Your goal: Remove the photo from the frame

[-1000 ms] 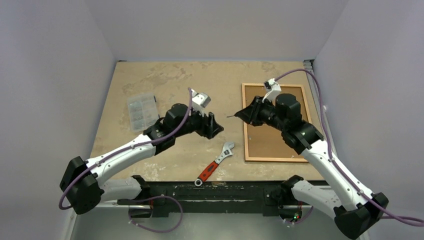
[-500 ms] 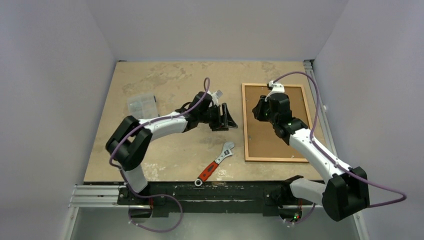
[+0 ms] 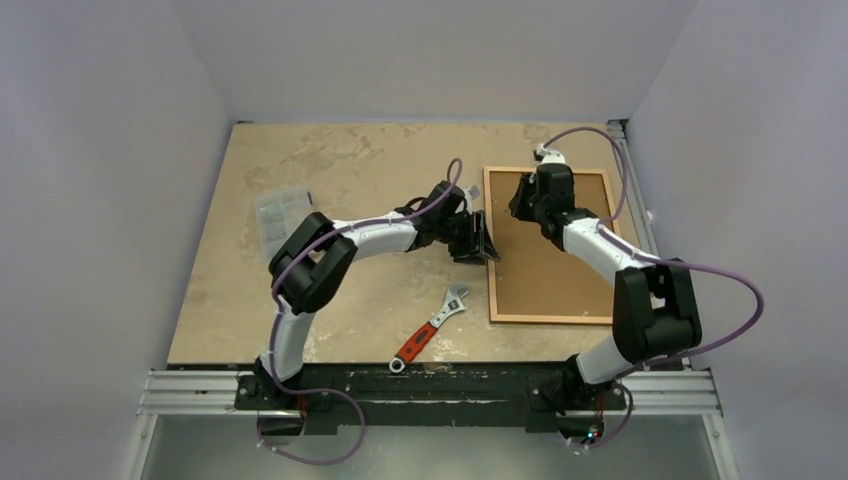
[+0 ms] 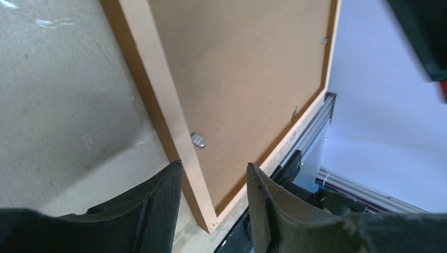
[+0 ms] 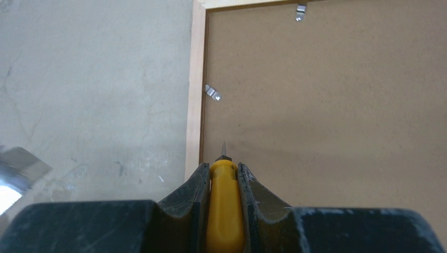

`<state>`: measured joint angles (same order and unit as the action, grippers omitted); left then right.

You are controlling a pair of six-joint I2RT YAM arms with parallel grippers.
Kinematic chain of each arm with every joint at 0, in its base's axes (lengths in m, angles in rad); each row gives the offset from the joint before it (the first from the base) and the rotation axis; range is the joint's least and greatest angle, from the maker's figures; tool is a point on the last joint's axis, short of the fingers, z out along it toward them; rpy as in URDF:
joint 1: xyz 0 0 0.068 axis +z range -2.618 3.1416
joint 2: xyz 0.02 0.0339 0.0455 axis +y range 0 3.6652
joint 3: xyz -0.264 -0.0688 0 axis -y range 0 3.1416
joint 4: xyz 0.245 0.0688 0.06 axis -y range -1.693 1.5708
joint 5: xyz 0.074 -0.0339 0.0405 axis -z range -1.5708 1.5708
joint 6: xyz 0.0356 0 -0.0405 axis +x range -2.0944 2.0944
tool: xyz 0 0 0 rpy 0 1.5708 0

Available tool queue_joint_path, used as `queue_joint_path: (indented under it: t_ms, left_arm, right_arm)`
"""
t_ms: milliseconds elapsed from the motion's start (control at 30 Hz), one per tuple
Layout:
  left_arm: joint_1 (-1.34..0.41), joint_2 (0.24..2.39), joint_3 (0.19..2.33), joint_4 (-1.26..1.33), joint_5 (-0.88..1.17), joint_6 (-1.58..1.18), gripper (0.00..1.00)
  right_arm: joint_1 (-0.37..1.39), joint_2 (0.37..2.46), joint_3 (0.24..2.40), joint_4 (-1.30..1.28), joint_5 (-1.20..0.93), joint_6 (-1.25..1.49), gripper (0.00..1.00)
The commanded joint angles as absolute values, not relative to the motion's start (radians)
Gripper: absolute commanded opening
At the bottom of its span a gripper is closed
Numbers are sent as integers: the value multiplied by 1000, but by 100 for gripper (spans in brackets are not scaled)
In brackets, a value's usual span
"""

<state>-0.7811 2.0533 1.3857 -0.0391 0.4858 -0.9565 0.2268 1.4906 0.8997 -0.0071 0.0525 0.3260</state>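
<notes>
- The frame [image 3: 550, 319] lies flat on the table [image 3: 340, 160], right of the middle, with its back side up. A brown board [image 3: 560, 270] fills it.
- The photo does not show in any view. The board covers everything inside the frame.
- The left gripper [image 3: 478, 240] is at the left rail of the frame, about halfway along it.
- In the left wrist view its fingers [image 4: 163, 211] stand apart with a moderate gap, and the rail runs between them in the picture. They hold nothing. Whether they touch the rail, I cannot tell.
- The right gripper [image 3: 530, 200] is over the far left part of the board, closed on a tool [image 5: 224, 211] with a yellow handle.
- Only the front of the handle and a thin metal tip show; the rest is hidden between the fingers. In the top view the gripper hides all of the tool but its thin tip.
- The tip points at the board just beside the left rail. It is not clear if it touches the board.
- Small metal clips [image 5: 213, 93] sit at the inner edge of the frame. One at the top of the right wrist view is partly cut off.
- A wrench [image 3: 430, 328] with a red handle lies on the table, left of the frame's near corner and apart from it.
- A clear box [image 3: 283, 215] lies well to the left. Its contents are too small to make out.
- A blurred grey shape [image 5: 16, 168] at the left edge of the right wrist view cannot be identified.
</notes>
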Motion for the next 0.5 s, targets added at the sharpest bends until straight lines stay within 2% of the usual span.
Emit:
queue_joint_path:
  t_ms: [0, 133, 267, 467]
  left_arm:
    - [-785, 2107, 1461, -100, 482, -928, 46]
    - [-792, 2151, 1491, -117, 477, -923, 45]
    - [-795, 2177, 1504, -143, 462, -916, 37]
    - [-797, 2203, 1534, -206, 437, -894, 32]
  right_arm:
    - [219, 1559, 996, 104, 2, 304, 0]
    - [219, 1620, 1031, 118, 2, 299, 0]
    - [219, 1652, 1045, 127, 2, 288, 0]
    - [220, 1683, 1037, 164, -20, 286, 0]
